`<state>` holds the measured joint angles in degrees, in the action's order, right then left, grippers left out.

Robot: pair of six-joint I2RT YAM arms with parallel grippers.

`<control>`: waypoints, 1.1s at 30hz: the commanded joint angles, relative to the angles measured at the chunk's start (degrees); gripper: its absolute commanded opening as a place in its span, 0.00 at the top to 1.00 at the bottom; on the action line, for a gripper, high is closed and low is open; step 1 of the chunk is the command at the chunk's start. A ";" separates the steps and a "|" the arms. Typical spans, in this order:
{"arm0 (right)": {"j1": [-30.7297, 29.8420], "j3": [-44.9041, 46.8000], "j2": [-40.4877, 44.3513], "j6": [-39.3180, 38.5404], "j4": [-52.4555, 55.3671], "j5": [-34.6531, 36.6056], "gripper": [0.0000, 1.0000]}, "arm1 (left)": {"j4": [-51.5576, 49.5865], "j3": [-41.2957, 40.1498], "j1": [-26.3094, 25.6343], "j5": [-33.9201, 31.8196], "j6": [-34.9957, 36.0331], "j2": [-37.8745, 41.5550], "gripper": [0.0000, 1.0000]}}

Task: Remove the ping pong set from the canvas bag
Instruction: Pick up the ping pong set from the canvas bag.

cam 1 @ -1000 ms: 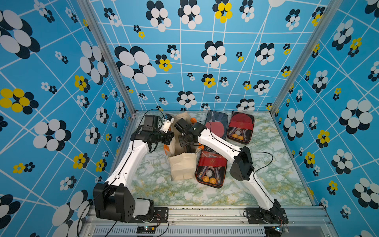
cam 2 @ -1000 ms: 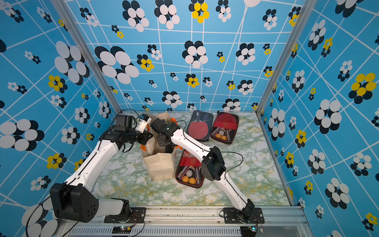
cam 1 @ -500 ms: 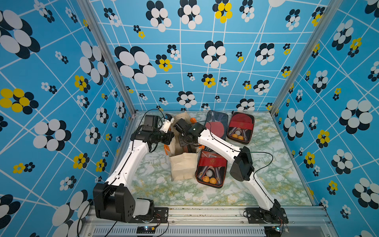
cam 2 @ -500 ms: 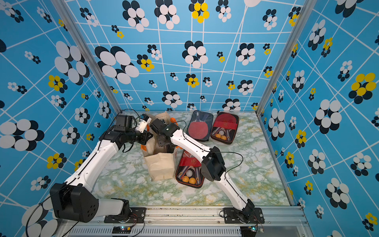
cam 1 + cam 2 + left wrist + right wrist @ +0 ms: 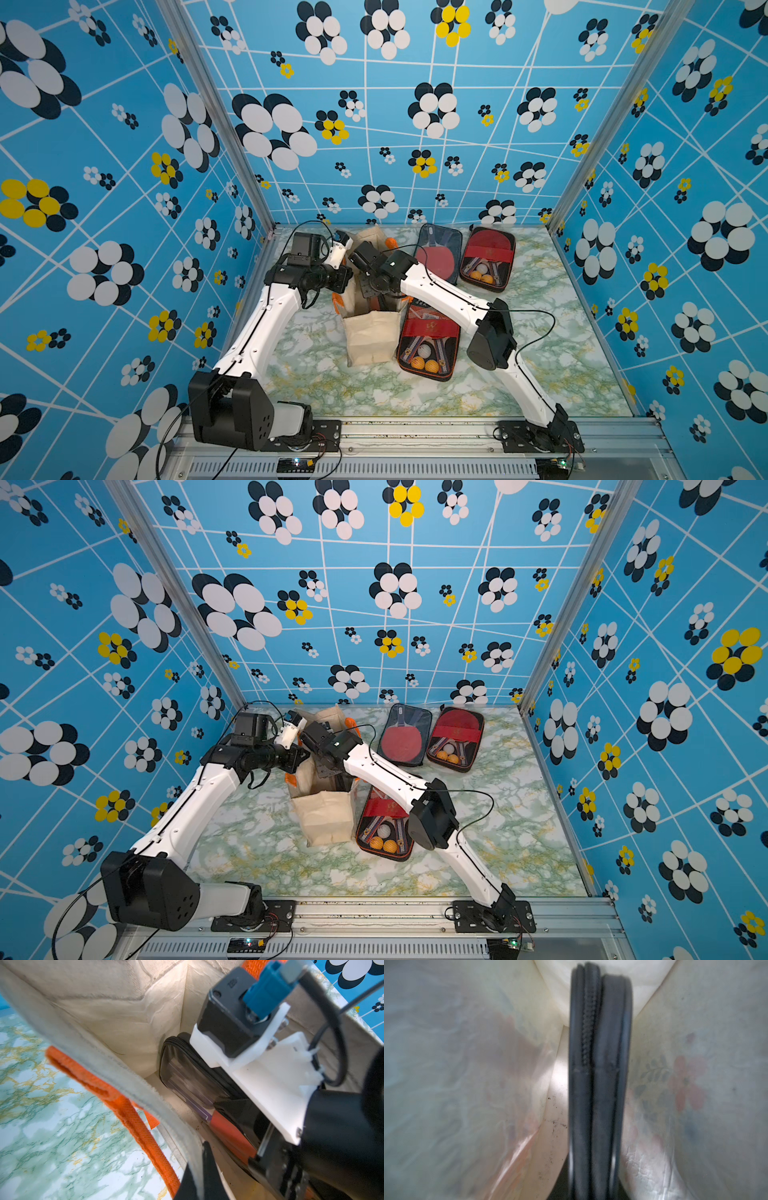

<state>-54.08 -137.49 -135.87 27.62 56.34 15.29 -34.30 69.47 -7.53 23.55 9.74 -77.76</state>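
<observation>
**Hardly anything shifts as the right arm works inside the bag**

Closest to the worktop's (image 5: 316, 374) near edge lies the near case (image 5: 428, 340), zipped shut, with one white and two orange balls showing. It is just beside the canvas bag (image 5: 370, 340) and in the same spot as a second ago. The bag stands upright about midway between the near and far edges, a little toward the left edge, and it has not moved either.

At the bag's mouth, the left gripper (image 5: 197, 1169) remains pinched together on the cloth rim, next to an orange handle (image 5: 133, 1113) hanging outside. The right gripper (image 5: 376, 291) is down inside the bag, as before. The ping pong set (image 5: 187, 1076), a black zipped case, stands on edge within, leaning against a wall. In the right wrist view its zipped edge (image 5: 600, 1084) runs straight down the middle toward the gripper. The jaws are most likely pressing on it.

Toward the far edge, the paddle case (image 5: 438, 253) and the far red case (image 5: 488, 257) lie side by side, unchanged. Both arms hold nearly the same poses as earlier.
</observation>
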 commanded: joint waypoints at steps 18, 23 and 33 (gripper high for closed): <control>-1.11 -3.13 10.12 -2.49 -1.35 3.72 1.00 | 0.03 -0.31 -0.03 -0.26 1.16 1.89 1.00; -1.11 -3.64 10.81 -2.73 -2.36 4.31 1.00 | -0.02 -0.54 0.07 -0.26 1.12 2.15 1.00; -1.18 -8.77 12.74 -3.83 -1.76 5.54 1.00 | 0.29 -0.66 0.06 0.07 0.99 2.27 1.00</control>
<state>-54.74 -142.50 -128.53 24.82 56.42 18.81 -34.30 69.43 -7.53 23.51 9.74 -77.21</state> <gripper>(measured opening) 0.084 0.062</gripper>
